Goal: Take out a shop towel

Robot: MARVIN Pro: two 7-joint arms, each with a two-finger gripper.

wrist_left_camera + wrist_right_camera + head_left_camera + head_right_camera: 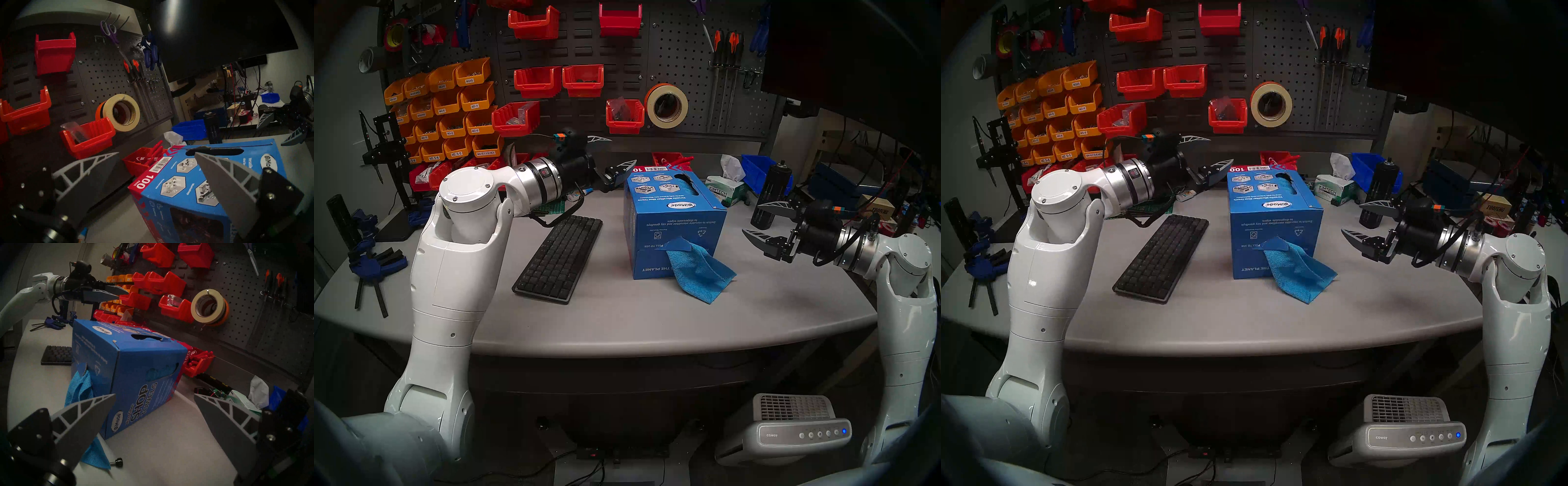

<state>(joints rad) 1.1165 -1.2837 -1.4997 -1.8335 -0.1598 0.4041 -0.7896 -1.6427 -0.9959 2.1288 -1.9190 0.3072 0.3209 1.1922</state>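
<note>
We saw the grey table (619, 322) carrying the big blue cardboard box (673, 217), upright near its middle, with a dark keyboard (560, 256) just to its left. The shop towel (699, 269) hung out of a torn opening low on the box's front face, one end seemingly caught under the flap there, the rest draped down onto the table in front. We judged it only partly out.

Our left gripper (614, 151) hovered level just left of the box's far top-left corner, jaws wide apart and empty. Our right gripper (755, 220) stood well off to the box's right, also spread open and holding nothing.

In the right wrist view a small black-headed screw (118, 462) lay beside the towel's corner.

The risks, as we judged them: pulling the towel with the box unsteadied could drag or tip the box, a snagged fold could bring out more cloths behind it, and the limp fabric could sweep that screw along.
</note>
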